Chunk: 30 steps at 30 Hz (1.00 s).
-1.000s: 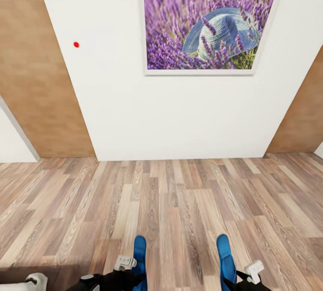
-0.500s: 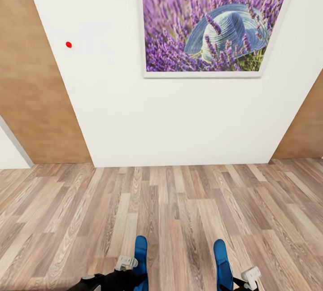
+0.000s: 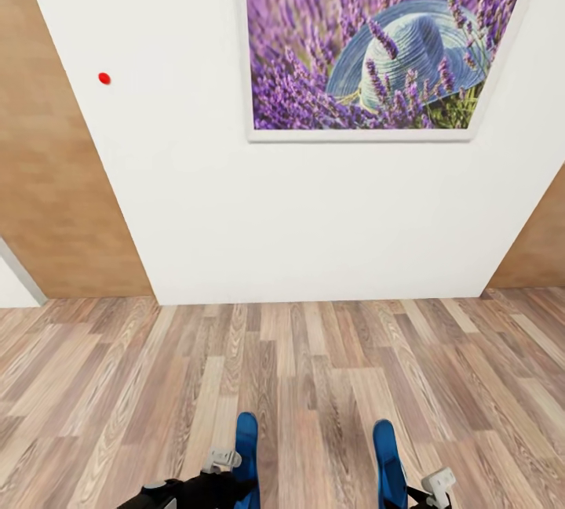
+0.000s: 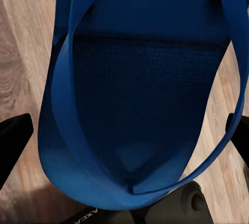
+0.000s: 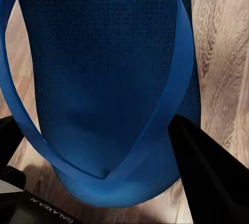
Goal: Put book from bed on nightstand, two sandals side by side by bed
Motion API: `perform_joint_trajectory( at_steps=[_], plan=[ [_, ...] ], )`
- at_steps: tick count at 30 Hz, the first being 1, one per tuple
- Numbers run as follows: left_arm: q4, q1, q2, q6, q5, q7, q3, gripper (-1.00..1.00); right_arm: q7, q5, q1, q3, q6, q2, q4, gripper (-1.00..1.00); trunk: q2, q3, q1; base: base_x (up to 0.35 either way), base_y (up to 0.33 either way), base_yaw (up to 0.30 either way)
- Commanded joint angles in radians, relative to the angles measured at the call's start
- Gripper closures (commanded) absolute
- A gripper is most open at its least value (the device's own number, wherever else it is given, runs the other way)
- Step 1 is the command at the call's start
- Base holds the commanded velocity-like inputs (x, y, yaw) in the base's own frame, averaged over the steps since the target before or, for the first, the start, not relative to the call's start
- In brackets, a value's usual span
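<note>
Left claw point(image 3: 235, 471) grasps one blue sandal point(image 3: 246, 446), right claw point(image 3: 424, 489) grasps the other sandal point(image 3: 388, 454); both carried low above the wood-plank floor point(image 3: 314, 383), heels pointing toward the white wall point(image 3: 314, 211). In the left wrist view the sandal point(image 4: 140, 94) sits between dark fingers point(image 4: 13, 141). In the right wrist view likewise point(image 5: 104, 89). Lavender painting point(image 3: 377, 38) hangs on the wall, red dot point(image 3: 103, 78) beside it.
</note>
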Motion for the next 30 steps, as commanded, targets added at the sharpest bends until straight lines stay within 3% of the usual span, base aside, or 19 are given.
perform_joint_trajectory(
  at_steps=[1, 30],
  plan=[
    [0.000, -0.001, 0.001, 0.000, 0.009, -0.001, -0.007, 1.00, 0.005, 0.009, -0.001, -0.009, -0.005, 0.001, 0.004, 1.00, -0.001, -0.001, 0.001, 0.329, 0.000, 0.000],
    [0.000, -0.001, -0.006, 0.000, 0.009, 0.001, -0.006, 1.00, 0.005, 0.009, -0.001, -0.012, -0.005, 0.001, 0.017, 1.00, -0.001, -0.001, 0.001, 0.328, 0.000, 0.000]
  ],
)
